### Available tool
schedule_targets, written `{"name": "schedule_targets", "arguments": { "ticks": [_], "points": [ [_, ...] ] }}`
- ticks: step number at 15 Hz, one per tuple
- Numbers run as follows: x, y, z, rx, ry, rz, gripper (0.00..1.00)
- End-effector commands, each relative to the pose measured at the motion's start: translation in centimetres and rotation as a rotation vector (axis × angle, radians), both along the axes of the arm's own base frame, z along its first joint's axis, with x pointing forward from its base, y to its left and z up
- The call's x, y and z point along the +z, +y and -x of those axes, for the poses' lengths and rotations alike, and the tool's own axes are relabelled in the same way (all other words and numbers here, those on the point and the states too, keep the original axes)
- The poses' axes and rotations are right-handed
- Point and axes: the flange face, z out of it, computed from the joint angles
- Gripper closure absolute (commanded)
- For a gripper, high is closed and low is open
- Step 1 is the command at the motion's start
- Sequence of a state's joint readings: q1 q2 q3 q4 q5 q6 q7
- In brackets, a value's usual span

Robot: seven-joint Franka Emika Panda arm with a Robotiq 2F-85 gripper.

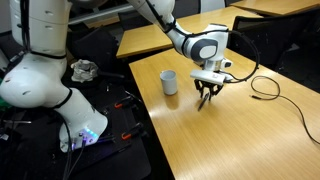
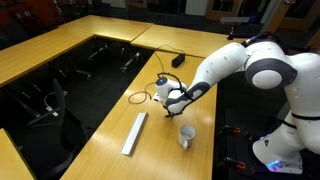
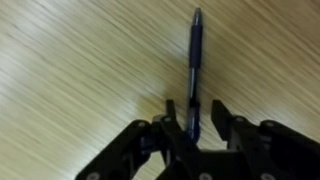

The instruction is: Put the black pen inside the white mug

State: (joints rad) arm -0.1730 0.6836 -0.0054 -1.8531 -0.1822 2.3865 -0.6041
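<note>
Straddling the thin black plastic pen (image 3: 194, 70) flat on the pale wooden table (image 1: 200, 140) with the black metal gripper (image 3: 197, 110) about half open, not yet clamped. Nothing grasped so far. Left to do: squeeze, lift, carry over to the small white cylindrical mug (image 1: 169, 82) standing nearby, drop in.

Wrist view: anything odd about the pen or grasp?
Nothing spilled or damaged. The black pen lies between the fingers, which straddle its near end, not its middle. The white mug stands upright.
</note>
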Motion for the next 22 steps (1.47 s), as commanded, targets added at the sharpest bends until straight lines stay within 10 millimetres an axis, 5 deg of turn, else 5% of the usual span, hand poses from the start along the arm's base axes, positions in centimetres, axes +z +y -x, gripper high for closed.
{"name": "schedule_targets", "arguments": {
  "ticks": [1, 4, 7, 12, 13, 15, 17, 22],
  "points": [
    [0.0, 0.2, 0.0, -0.012, -0.005, -0.003, 0.31],
    [0.0, 0.1, 0.1, -0.033, -0.016, -0.016, 0.57],
    [-0.1, 0.0, 0.1, -0.048, -0.019, -0.017, 0.7],
    [-0.4, -0.1, 0.1, -0.055, -0.029, -0.001, 0.62],
    [-0.4, 0.0, 0.1, -0.053, -0.033, 0.003, 0.64],
    [-0.2, 0.1, 0.1, -0.048, -0.04, -0.006, 0.9],
    [0.0, 0.1, 0.1, -0.047, -0.047, -0.011, 1.0],
    [0.8, 0.7, 0.3, -0.019, -0.047, -0.055, 0.96]
  ]
}}
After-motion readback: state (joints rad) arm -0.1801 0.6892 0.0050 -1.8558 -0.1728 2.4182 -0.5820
